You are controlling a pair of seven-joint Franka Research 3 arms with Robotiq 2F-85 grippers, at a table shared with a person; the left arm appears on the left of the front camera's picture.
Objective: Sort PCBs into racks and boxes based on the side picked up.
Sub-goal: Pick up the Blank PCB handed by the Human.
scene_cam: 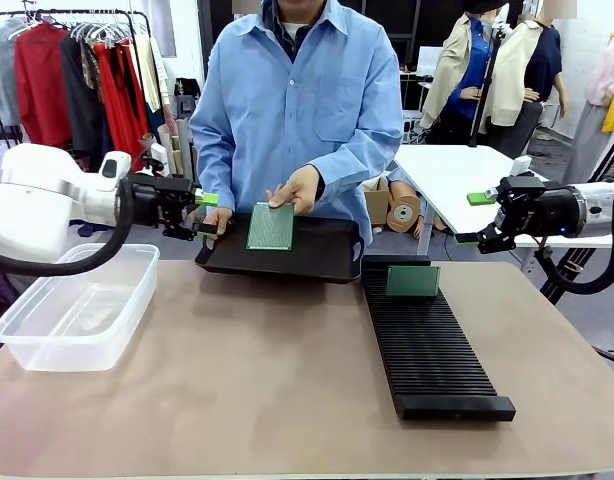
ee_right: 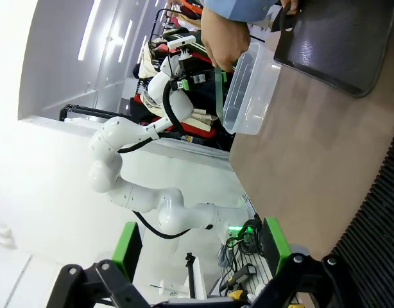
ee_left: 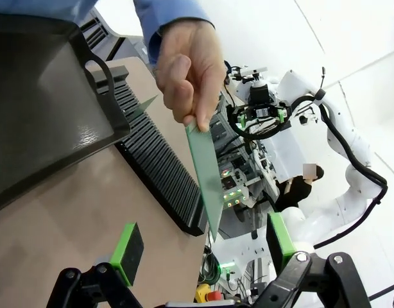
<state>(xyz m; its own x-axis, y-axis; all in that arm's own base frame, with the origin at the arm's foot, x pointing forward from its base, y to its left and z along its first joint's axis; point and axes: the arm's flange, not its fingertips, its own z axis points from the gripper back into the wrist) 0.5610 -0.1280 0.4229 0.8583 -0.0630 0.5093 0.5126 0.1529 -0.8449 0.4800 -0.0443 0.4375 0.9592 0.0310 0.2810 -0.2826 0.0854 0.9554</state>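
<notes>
Brown table [scene_cam: 237, 380] carries 1 clear tub [scene_cam: 79, 345] at far left and 1 black rack [scene_cam: 432, 355] at right. The standing PCB [scene_cam: 413, 281] sits in the rack's far slots. Beyond, a person's hand [scene_cam: 295, 188] holds the held PCB [scene_cam: 270, 227] on edge over a black tray [scene_cam: 322, 262]. The left gripper [scene_cam: 207, 217] and right gripper [scene_cam: 474, 219] are both spread and empty. A clothes rail [scene_cam: 77, 60] and a white table [scene_cam: 457, 175] stand behind

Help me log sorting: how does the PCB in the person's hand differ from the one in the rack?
The held PCB is pinched by the person's hand over the tray; the racked PCB stands in a slot of the rack. The held PCB shows the front camera a lighter dotted side, the racked PCB a darker plain one. Both are thin, green, upright.
</notes>
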